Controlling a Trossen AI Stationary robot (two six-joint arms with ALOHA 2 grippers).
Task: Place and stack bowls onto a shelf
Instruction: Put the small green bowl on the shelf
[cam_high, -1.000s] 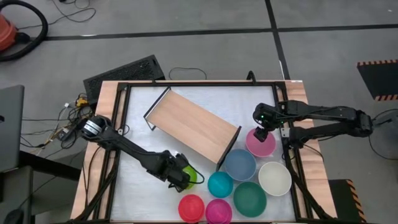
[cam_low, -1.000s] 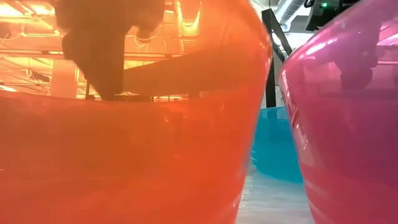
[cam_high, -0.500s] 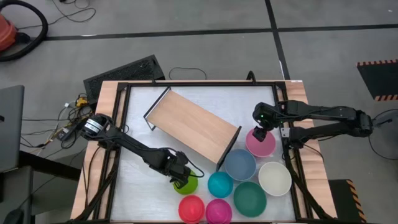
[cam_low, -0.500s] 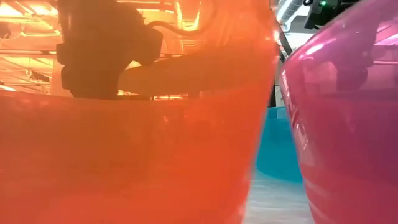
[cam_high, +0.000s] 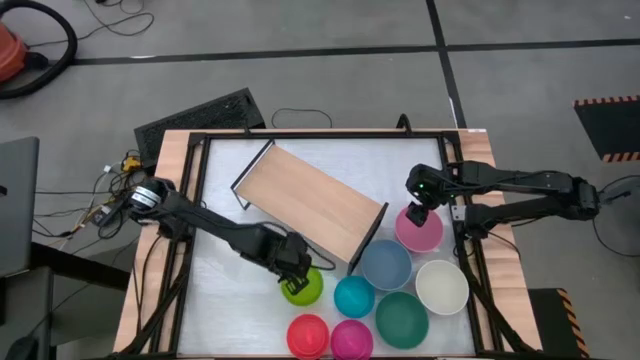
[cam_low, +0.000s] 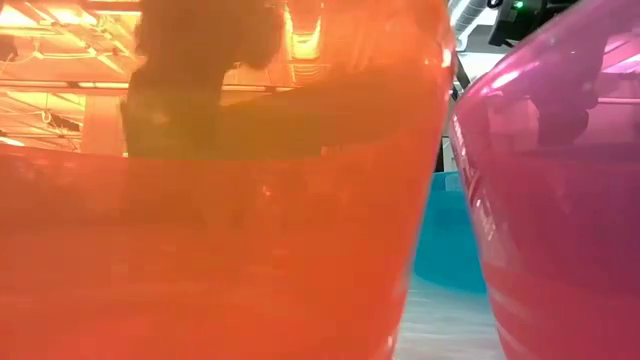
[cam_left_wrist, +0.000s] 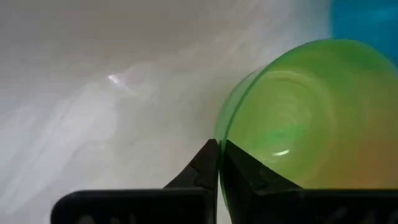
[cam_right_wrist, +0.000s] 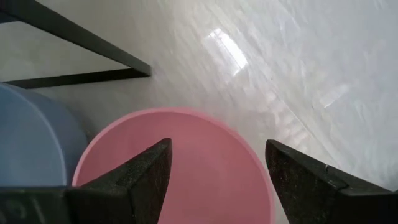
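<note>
Eight bowls are on the white table (cam_high: 230, 290), none yet on the shelf (cam_high: 312, 201), whose wooden board lies bare and set at an angle across the table's middle. Over the last second the left gripper (cam_high: 292, 262) has moved only a little farther from the near edge, and the lime green bowl (cam_high: 303, 287) has shifted only slightly with it, staying just below the shelf's near long edge and close to the teal bowl (cam_high: 353, 296). In the left wrist view the fingers (cam_left_wrist: 211, 165) are seen clamped on the lime green bowl's rim, one inside and one outside. This is judged to be the start of the carry toward the shelf; whether the bowl is lifted or dragged cannot be told.

The right gripper (cam_right_wrist: 217, 163) has not shifted; it hangs with its fingers partly open over the pink bowl (cam_high: 419, 229) at the right, beside the grey-blue bowl (cam_high: 385, 264), gripping nothing.

Much is hidden in the low view: it is nearly filled by the red-pink bowl (cam_low: 220, 220) and the magenta bowl (cam_low: 550, 200) close to the lens, so the left arm is seen only as a dark shape through the red-pink wall. The shelf's legs are barely made out from above.
</note>
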